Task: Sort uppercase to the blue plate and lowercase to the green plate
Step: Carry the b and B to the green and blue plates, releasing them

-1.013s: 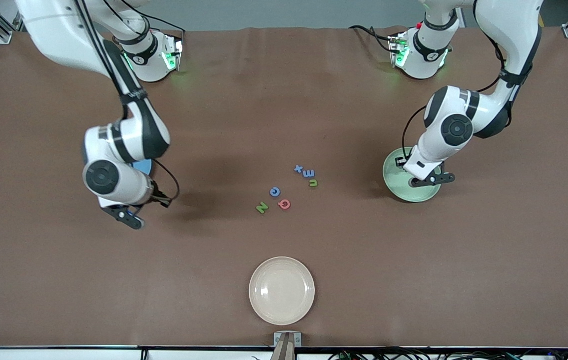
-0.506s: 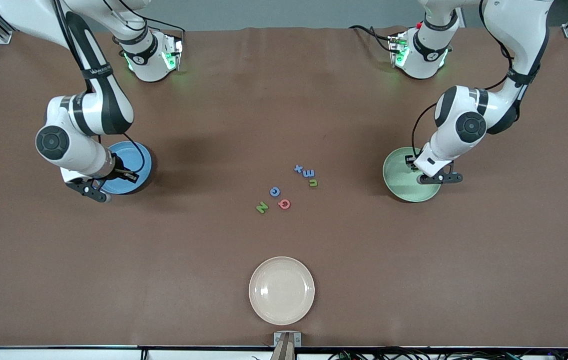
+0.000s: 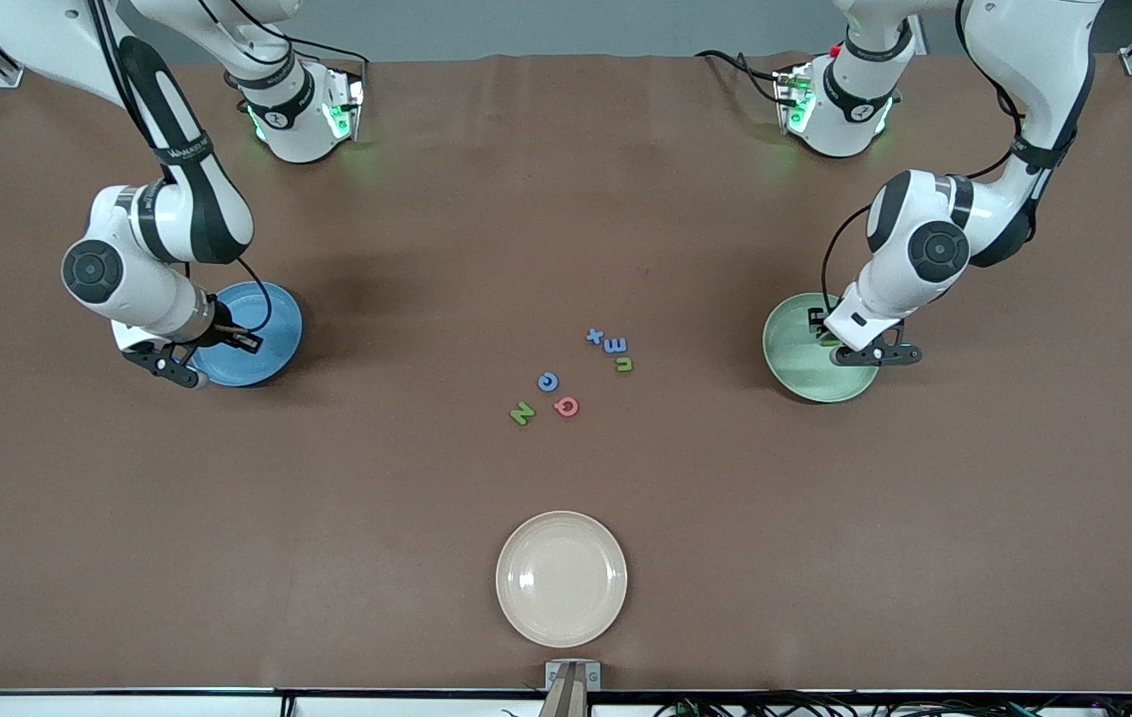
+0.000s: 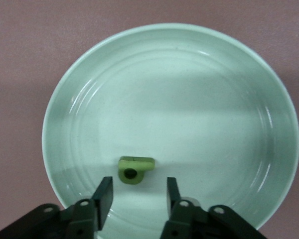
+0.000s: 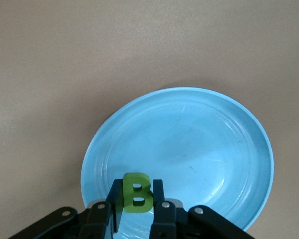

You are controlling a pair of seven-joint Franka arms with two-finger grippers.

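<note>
My right gripper [image 3: 219, 339] hangs over the blue plate [image 3: 272, 319], shut on the green B [image 5: 136, 195], held upright over the plate's edge [image 5: 189, 139]. My left gripper [image 3: 829, 335] is open low over the green plate [image 3: 796, 370]. The green b [image 4: 135, 169] lies in the green plate [image 4: 189, 99] just off the open left gripper [image 4: 138, 188]. On the table's middle lie the blue x [image 3: 594, 336], blue m [image 3: 614, 345], green u [image 3: 624, 364], blue C [image 3: 548, 380], pinkish-red Q [image 3: 566, 405] and green N [image 3: 522, 412].
A cream-white plate [image 3: 562, 578] sits near the front camera's edge of the table, nearer than the letters. Both arm bases stand at the table's robot edge.
My right arm has swung with the B toward its own end of the table and now hangs over the blue plate. My left gripper has stayed over the green plate, shifting only slightly.
</note>
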